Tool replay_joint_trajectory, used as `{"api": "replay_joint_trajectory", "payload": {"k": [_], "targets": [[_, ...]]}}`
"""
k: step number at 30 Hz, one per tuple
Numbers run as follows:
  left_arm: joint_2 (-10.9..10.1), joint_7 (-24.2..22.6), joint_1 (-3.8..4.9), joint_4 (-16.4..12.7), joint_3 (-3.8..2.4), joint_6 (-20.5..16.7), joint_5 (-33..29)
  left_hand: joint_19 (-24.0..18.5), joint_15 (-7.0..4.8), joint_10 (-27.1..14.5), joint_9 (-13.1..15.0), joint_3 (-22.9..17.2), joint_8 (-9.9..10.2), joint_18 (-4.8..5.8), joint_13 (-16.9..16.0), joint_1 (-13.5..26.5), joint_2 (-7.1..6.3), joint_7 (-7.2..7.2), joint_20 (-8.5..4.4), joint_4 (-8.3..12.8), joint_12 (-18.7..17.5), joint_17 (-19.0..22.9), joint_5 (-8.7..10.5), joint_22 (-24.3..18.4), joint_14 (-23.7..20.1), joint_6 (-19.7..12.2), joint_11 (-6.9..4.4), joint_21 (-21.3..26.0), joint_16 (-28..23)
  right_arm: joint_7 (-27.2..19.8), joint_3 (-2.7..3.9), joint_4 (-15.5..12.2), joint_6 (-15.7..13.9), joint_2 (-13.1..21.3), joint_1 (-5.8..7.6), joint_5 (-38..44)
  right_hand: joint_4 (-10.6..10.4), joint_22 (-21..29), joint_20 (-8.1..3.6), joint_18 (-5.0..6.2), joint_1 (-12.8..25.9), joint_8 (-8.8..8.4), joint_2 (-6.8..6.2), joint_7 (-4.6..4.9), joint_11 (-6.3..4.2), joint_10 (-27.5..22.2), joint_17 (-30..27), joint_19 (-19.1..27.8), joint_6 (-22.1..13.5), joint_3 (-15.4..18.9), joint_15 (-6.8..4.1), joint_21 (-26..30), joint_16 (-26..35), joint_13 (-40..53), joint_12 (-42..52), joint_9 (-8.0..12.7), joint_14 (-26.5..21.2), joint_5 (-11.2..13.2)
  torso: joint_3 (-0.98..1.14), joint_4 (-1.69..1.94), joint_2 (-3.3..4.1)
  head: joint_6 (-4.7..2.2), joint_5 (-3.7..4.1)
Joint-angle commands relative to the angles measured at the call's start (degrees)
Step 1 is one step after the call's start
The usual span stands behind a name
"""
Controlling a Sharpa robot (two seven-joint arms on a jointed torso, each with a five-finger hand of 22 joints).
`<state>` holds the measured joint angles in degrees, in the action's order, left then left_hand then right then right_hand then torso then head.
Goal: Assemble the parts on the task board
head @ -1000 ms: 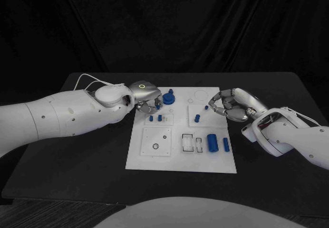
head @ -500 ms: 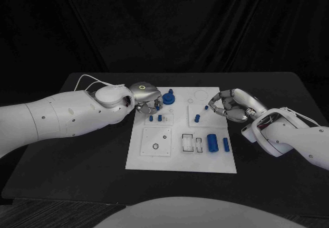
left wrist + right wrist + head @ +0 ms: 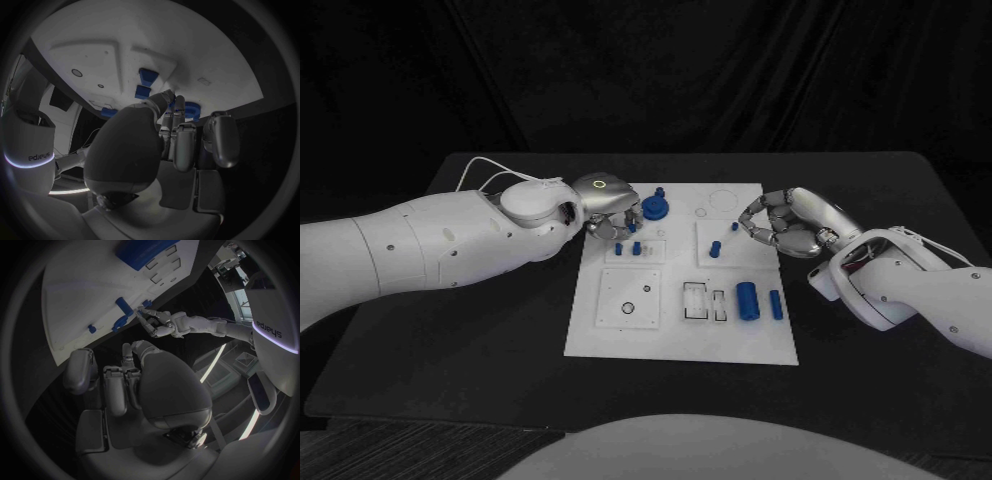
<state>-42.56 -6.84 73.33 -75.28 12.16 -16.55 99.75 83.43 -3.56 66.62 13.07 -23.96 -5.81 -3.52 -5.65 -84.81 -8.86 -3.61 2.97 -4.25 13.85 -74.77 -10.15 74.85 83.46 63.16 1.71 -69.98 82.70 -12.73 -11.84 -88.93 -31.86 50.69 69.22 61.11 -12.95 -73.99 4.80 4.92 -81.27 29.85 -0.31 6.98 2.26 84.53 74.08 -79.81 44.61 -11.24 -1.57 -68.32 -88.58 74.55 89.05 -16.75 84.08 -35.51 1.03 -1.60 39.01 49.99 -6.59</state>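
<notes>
Task board (image 3: pixel 678 345): white plate lying flat in the middle of the black table (image 3: pixel 473 340), both hands up at its far end.
Left hand (image 3: pixel 607 205): over the board's far left corner, fingers (image 3: pixel 185 145) curled down toward the blue parts there — whether it actually grips one, I cannot tell from either view.
Round blue part (image 3: pixel 655 208): stands just beside the left hand's fingertips, a small blue part standing just behind it; in the left wrist view it sits right past the fingers (image 3: pixel 192 108).
Small blue pegs (image 3: pixel 627 248): a pair standing upright on the board just nearer than the left hand.
Right hand (image 3: pixel 783 224): at the board's far right edge, fingers curled inward with nothing visibly held — a loose closed fist.
Single blue peg (image 3: pixel 714 248): upright on a raised square, near the right hand's fingertips but apart from them.
Blue cylinders (image 3: pixel 757 301): two lying side by side toward the board's near right, a thick one and a thin one.
Writing: mirrored lettering on the robot's body shows at the rim of both wrist views; I can't read it surely.
</notes>
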Motion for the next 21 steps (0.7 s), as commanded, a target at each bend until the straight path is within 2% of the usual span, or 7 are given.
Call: {"api": "replay_joint_trajectory", "payload": {"k": [1, 4, 5, 11, 15, 21], "targets": [[0.19, -0.18, -0.11, 0.15, 0.03, 1.12, -0.18, -1.23, 0.13, 0.78, 0.57, -0.73, -0.42, -0.63, 0.27, 0.97, 0.85, -0.71, -0.16, 0.84, -1.35, -1.23, 0.30, 9.60, 2.41, -0.16, -0.37, 0.46, -0.54, 1.05, 0.03, -0.02, 0.42, -0.03, -0.16, 0.30, 0.22, -9.28, -0.05, 0.16, -0.64, 0.87, -0.62, -0.18, 0.05, 5.47, 15.18, 0.65, -0.78, -1.55, 0.14, 0.90, -0.94, 15.45, 0.95, 0.73, 5.62, -1.26, 0.02, 0.01, -0.02, 0.01, -0.03], [0.31, 0.19, -0.13, 0.35, 0.03, 1.37, -0.18, -1.42, 0.19, 0.27, -0.10, -0.84, 1.22, -0.70, 0.45, 1.17, 0.51, 0.07, -0.07, 0.82, -2.21, -0.77, 0.30, 9.51, 2.20, -3.09, -0.32, 0.90, -0.83, 1.08, 0.03, -0.03, 0.42, 0.00, -0.16, 0.30, 0.22, -9.28, -0.05, 0.16, -0.64, 0.87, -0.62, -0.18, 0.05, 5.47, 15.18, 0.65, -0.78, -1.55, 0.14, 0.90, -0.94, 15.45, 0.95, 0.73, 5.62, -1.26, 0.02, 0.01, -0.01, 0.01, 0.01], [0.34, 0.34, -0.13, 0.43, 0.03, 1.47, -0.18, -1.51, 0.34, -0.33, -0.47, -0.84, 2.02, -0.72, 0.60, 1.49, 0.22, 0.40, 0.02, 0.66, -2.79, -0.59, 0.40, 9.47, 2.11, -4.63, 0.05, 1.10, -0.94, 1.10, 0.03, -0.05, 0.42, 0.02, -0.16, 0.30, 0.22, -9.28, -0.05, 0.16, -0.64, 0.87, -0.62, -0.18, 0.05, 5.47, 15.18, 0.65, -0.78, -1.55, 0.14, 0.90, -0.94, 15.45, 0.95, 0.73, 5.62, -1.26, 0.01, 0.00, -0.01, 0.01, 0.01], [0.26, 1.12, -0.17, 0.85, 0.03, 1.80, -0.18, -1.84, 0.88, -1.60, -2.06, -1.07, 2.32, -0.84, 0.79, 2.39, -1.08, 2.11, 0.54, 0.22, -4.43, 0.41, 0.78, 9.30, 1.63, -11.20, 0.83, 2.01, -1.57, 1.16, 0.03, -0.17, 0.37, 0.22, -0.16, 0.30, 0.22, -9.28, -0.05, 0.16, -0.64, 0.87, -0.62, -0.18, 0.05, 5.47, 15.18, 0.65, -0.78, -1.55, 0.14, 0.90, -0.94, 15.45, 0.95, 0.73, 5.62, -1.26, 0.00, -0.01, -0.01, 0.01, 0.05], [0.12, 1.27, -0.19, 1.00, 0.03, 1.64, -0.18, -1.92, 1.11, -2.31, -3.02, -0.87, 2.30, -0.88, 0.72, 2.69, -1.46, 3.21, 0.77, -0.08, -5.06, 0.85, 1.20, 9.24, 1.44, -14.89, 1.16, 2.37, -1.83, 1.17, 0.03, -0.24, 0.27, 0.33, -0.16, 0.30, 0.22, -9.28, -0.05, 0.16, -0.64, 0.87, -0.62, -0.18, 0.05, 5.47, 15.18, 0.65, -0.78, -1.55, 0.14, 0.90, -0.94, 15.45, 0.95, 0.73, 5.62, -1.26, 0.01, -0.05, -0.01, 0.01, -0.06], [-0.42, 0.53, -0.20, 0.86, 0.03, -0.35, -0.18, -2.00, 1.18, -2.81, -3.48, -0.51, 2.20, -0.93, 0.63, 2.61, -1.67, 3.90, 0.88, -0.25, -5.40, 1.12, 1.79, 9.18, 1.33, -16.24, 1.13, 2.67, -1.99, 1.16, 0.03, -0.30, 0.06, 0.50, -0.16, 0.30, 0.22, -9.28, -0.05, 0.16, -0.64, 0.87, -0.62, -0.18, 0.05, 5.47, 15.18, 0.65, -0.78, -1.55, 0.14, 0.90, -0.94, 15.45, 0.95, 0.73, 5.62, -1.26, 0.03, -0.07, -0.03, 0.01, 0.02]]}}
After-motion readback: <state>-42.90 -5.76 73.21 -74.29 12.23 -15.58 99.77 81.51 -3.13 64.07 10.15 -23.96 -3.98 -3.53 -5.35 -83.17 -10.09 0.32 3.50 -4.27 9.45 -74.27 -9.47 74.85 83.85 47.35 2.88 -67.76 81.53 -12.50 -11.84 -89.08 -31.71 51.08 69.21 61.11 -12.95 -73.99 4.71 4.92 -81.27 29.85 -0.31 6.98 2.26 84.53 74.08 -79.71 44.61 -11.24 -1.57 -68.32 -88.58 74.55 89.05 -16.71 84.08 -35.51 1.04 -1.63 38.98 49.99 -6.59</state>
